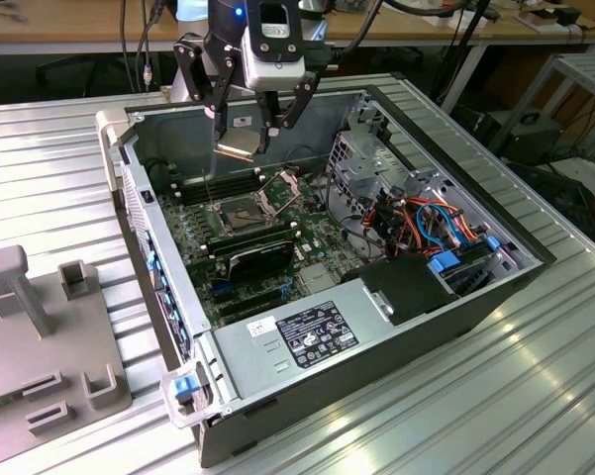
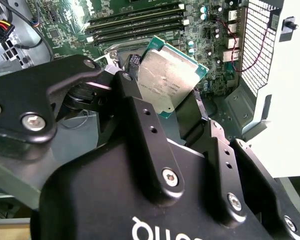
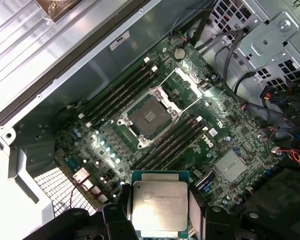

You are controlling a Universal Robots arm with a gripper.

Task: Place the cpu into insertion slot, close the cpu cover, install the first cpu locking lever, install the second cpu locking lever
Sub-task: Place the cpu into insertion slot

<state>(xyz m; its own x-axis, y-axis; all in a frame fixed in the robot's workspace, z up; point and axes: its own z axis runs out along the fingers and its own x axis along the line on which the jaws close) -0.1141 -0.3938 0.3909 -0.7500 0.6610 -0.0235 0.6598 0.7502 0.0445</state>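
The small flat square cpu (image 3: 159, 205), silver-grey face showing, is clamped by its edges between the black fingers of the tool (image 1: 244, 148) and hangs in the air over the open grey metal computer case (image 1: 376, 381). Inside the case, on the green motherboard (image 3: 239, 145), the square dark-grey insertion slot (image 3: 150, 116) lies bare. Its thin metal cpu cover (image 3: 185, 86) stands open beside it, and long black memory slots (image 3: 122, 95) run along either side. The case rests on a ribbed metal counter (image 1: 59, 158).
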